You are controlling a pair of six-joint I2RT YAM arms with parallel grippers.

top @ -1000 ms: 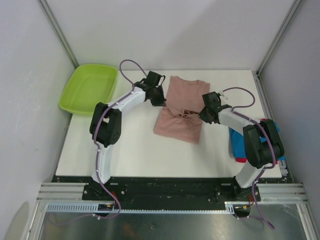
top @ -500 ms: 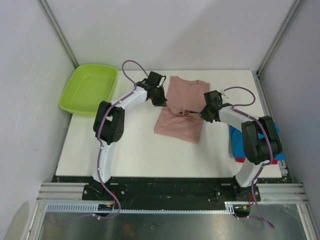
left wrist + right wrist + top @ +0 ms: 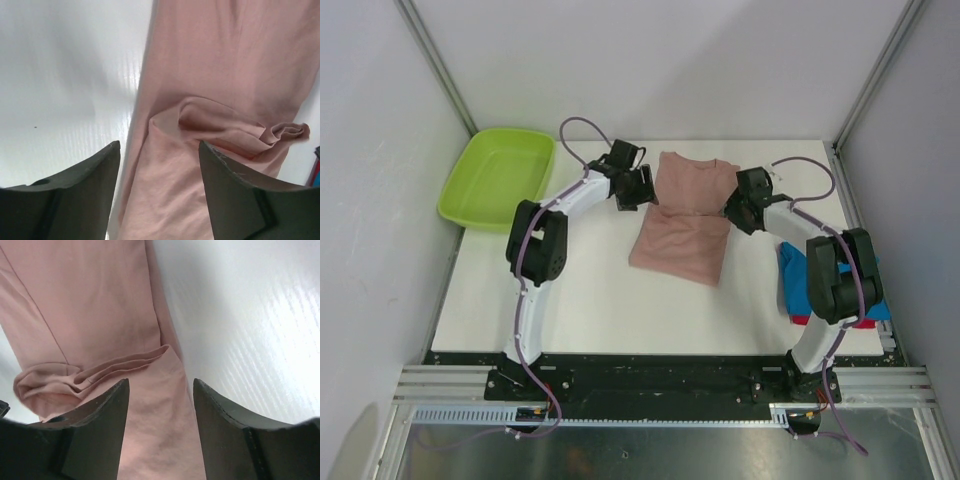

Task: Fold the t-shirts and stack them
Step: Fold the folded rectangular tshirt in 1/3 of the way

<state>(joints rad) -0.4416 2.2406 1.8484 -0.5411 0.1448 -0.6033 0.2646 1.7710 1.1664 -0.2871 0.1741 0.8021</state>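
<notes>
We note the pink t-shirt [image 3: 682, 225] lying partly folded mid-desk [image 3: 570, 295], with the left tool [image 3: 640, 189] and right tool [image 3: 734, 214] above its side edges, both gaping and holding nothing, and the blue and red shirts [image 3: 791, 284] near the desk's right edge.

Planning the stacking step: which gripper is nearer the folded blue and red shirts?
Right. The right gripper is at the right edge of the pink shirt, close to the folded blue and red shirts; the left gripper is across the shirt, at its left edge.
</notes>
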